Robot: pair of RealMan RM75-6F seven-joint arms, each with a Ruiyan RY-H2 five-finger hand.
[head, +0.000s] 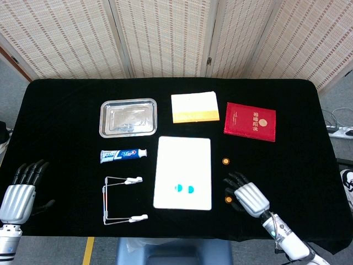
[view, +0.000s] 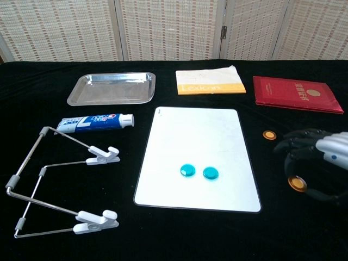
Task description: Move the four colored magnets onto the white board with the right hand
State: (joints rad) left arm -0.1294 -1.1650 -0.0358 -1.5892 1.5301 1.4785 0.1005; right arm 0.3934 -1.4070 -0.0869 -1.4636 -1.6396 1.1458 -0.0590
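The white board (head: 183,154) (view: 196,136) lies mid-table with two blue magnets (head: 185,189) (view: 199,172) side by side near its front edge. Right of the board, one orange magnet (head: 225,161) (view: 268,135) rests on the black cloth. A second orange magnet (head: 228,199) (view: 296,184) sits at the fingertips of my right hand (head: 245,196) (view: 318,155), pinched between thumb and a finger just off the board's right front corner. My left hand (head: 19,193) hovers at the front left corner with fingers extended, holding nothing.
A steel tray (head: 128,117) (view: 111,88), a toothpaste tube (head: 123,155) (view: 95,122) and a wire hanger with clips (head: 121,200) (view: 60,182) lie left of the board. Behind it are a yellow book (head: 194,107) (view: 209,81) and a red booklet (head: 250,121) (view: 296,93).
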